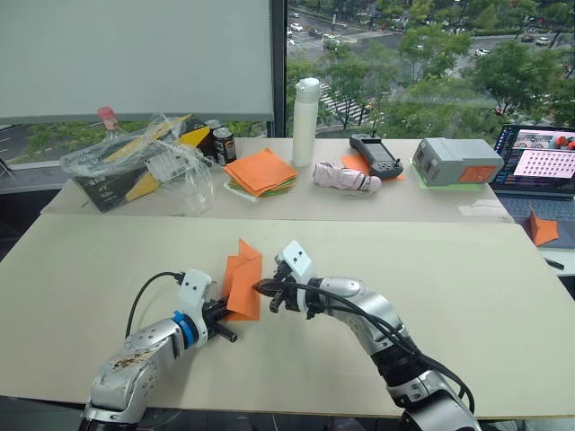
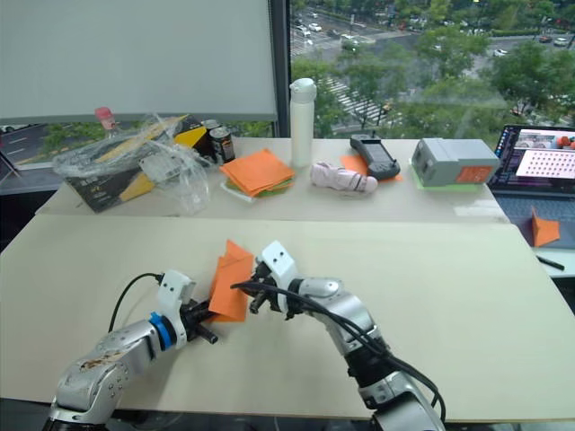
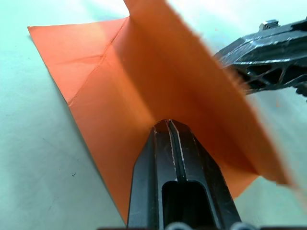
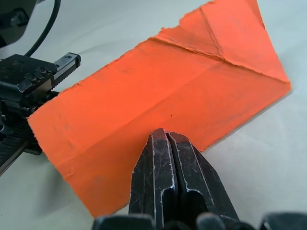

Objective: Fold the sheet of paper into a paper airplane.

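- The sheet of paper (image 1: 242, 280), already creased and partly folded, is sitting near the front middle of the near table (image 1: 467, 305), lying between the two grippers with one half folded up.
- The left gripper (image 1: 225, 312) is coming in from the paper's left; its wrist view has the fingers pressed together with their tips against the orange surface, so it's looking clenched, though I can't tell if any paper is actually caught between them.
- The right gripper (image 1: 262, 288) is meeting the paper from the right side, fingers also squeezed together at the paper's edge in its own wrist view; same deal, a real pinch isn't something I can confirm.
- On the far table, a crinkly clear plastic bag (image 1: 148, 157) is wrapping around a black and yellow box (image 1: 135, 171), contents hard to make out.
- A stack of orange and green sheets (image 1: 260, 171) is lying beside a white bottle (image 1: 305, 109).
- The left wrist view is showing the diagonal corner creases up close, plus the other gripper behind the paper; the head views aren't giving that detail.
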Available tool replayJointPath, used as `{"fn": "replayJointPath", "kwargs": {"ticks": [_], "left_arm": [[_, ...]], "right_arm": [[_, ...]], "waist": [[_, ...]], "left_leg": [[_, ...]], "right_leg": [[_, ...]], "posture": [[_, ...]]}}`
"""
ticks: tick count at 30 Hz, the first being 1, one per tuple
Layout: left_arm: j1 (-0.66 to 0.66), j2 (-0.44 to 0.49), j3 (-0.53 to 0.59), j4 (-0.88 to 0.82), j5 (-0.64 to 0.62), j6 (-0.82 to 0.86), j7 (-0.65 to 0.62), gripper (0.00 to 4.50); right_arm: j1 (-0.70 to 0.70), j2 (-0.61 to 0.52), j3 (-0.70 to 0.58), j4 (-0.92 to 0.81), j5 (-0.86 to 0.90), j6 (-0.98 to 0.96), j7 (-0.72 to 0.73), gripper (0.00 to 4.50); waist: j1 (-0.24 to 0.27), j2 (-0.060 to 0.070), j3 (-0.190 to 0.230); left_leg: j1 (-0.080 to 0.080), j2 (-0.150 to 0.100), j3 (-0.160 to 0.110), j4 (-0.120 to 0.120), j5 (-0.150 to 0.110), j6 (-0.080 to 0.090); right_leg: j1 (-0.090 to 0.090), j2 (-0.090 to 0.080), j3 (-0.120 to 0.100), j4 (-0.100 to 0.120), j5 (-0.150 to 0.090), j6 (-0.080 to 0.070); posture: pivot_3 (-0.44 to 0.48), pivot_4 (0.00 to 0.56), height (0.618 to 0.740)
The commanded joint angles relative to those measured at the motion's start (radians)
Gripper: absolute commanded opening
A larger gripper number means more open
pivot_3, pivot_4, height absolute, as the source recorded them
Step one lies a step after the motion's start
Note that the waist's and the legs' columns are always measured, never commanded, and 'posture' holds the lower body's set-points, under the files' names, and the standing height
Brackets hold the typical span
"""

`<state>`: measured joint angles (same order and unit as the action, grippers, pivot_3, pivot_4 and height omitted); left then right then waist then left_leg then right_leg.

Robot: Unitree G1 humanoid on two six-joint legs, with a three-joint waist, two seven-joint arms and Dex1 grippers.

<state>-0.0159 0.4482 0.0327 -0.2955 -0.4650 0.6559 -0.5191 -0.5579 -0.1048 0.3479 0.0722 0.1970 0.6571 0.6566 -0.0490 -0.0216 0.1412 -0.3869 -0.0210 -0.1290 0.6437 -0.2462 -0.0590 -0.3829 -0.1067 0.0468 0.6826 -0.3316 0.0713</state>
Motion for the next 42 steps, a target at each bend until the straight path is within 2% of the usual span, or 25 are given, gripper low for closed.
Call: {"fn": "replayJointPath", "kwargs": {"ticks": [1,8,24,29,34,36,42], "left_arm": [[0.044,0.002,-0.022,0.036,0.023,0.025,0.006,0.0],[0.059,-0.005,0.009,0.022,0.016,0.026,0.024,0.0],[0.18,-0.004,0.183,-0.088,-0.054,0.053,0.088,0.0],[0.201,-0.013,0.285,-0.108,-0.113,0.057,0.101,0.0],[0.117,-0.052,0.375,-0.134,-0.235,0.094,0.15,0.0],[0.086,-0.06,0.378,-0.148,-0.269,0.116,0.164,0.0],[0.05,-0.042,0.272,-0.168,-0.263,0.156,0.148,0.0]], "right_arm": [[-0.037,0.009,0.018,0.01,-0.031,-0.043,-0.008,0.03],[-0.048,0.01,0.05,0.037,-0.065,-0.066,0.006,0.03],[-0.069,0.013,0.131,0.114,-0.158,-0.163,0.064,0.03],[-0.069,0.016,0.132,0.124,-0.171,-0.175,0.073,0.03],[-0.066,0.015,0.129,0.126,-0.179,-0.178,0.084,0.03],[-0.065,0.015,0.127,0.125,-0.18,-0.177,0.086,0.03],[-0.056,0.015,0.123,0.116,-0.184,-0.171,0.081,0.03]], "waist": [[0.0,0.0,0.0],[-0.007,0.0,0.0],[-0.025,0.001,0.0],[-0.023,0.001,0.0],[-0.02,0.0,0.0],[-0.016,0.0,0.0],[-0.019,0.0,-0.001]], "left_leg": [[0.0,0.0,0.0,0.0,0.0,0.0],[0.001,0.0,0.0,-0.001,0.0,0.0],[0.003,0.001,0.001,-0.003,0.0,0.0],[0.003,0.002,0.001,-0.003,0.0,0.0],[0.002,0.002,0.0,-0.003,0.0,0.0],[0.002,0.001,0.0,-0.002,0.0,0.0],[0.001,0.001,0.0,-0.002,0.0,0.0]], "right_leg": [[0.0,0.0,0.0,0.0,0.0,0.0],[0.0,0.0,0.0,0.001,0.0,0.0],[0.0,0.001,0.0,0.001,0.0,0.0],[-0.001,0.001,0.0,0.001,0.0,0.0],[-0.001,0.001,0.0,0.001,0.0,0.0],[-0.001,0.0,0.0,0.001,0.0,0.0],[-0.001,0.0,0.0,0.001,0.0,0.0]], "posture": [[0.0,0.15,0.74],[0.0,0.15,0.74],[0.0,0.15,0.74],[0.0,0.15,0.74],[0.0,0.15,0.74],[0.0,0.15,0.74],[0.0,0.15,0.74]]}}
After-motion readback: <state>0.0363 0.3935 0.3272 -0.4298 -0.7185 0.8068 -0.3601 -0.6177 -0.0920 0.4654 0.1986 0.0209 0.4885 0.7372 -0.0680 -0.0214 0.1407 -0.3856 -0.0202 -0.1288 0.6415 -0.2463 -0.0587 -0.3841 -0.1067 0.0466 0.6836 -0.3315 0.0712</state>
